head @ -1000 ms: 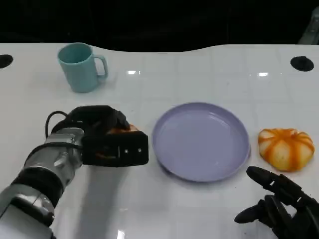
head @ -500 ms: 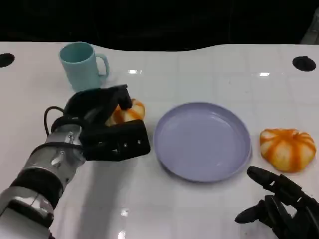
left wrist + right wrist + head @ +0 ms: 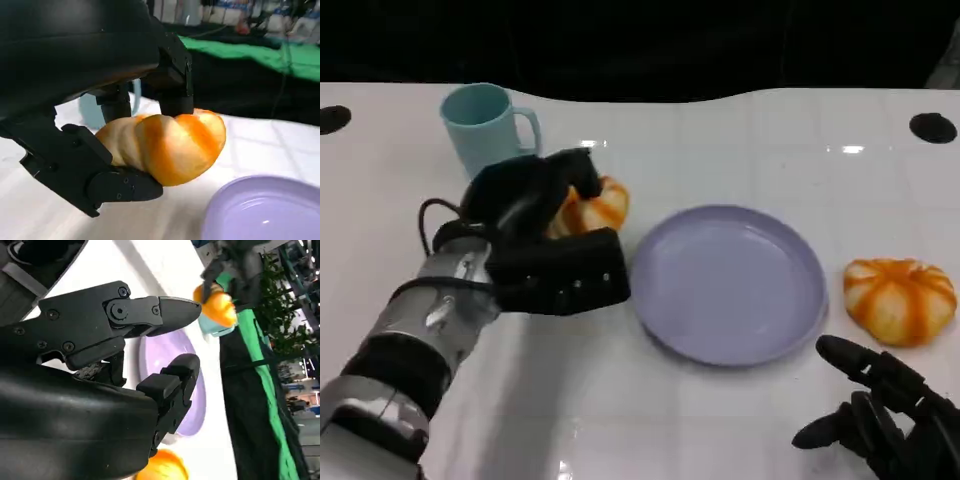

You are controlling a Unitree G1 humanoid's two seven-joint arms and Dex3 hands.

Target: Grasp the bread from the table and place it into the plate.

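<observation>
a: so what might go wrong?
b: the bread point(image 3: 165, 145) could slip out, since the left hand point(image 3: 545, 250) pinches only its near side.
a: where's it now?
b: lifted off the table point(image 3: 740, 140), beside the plate point(image 3: 730, 285) (not over it). the right hand point(image 3: 880, 420) rests empty, fingers apart.

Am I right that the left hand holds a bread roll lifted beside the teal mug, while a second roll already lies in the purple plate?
Not quite. The left hand does hold a bread roll near the teal mug, but the second roll lies on the table beside the purple plate, not in it. The head view shows this.
</observation>
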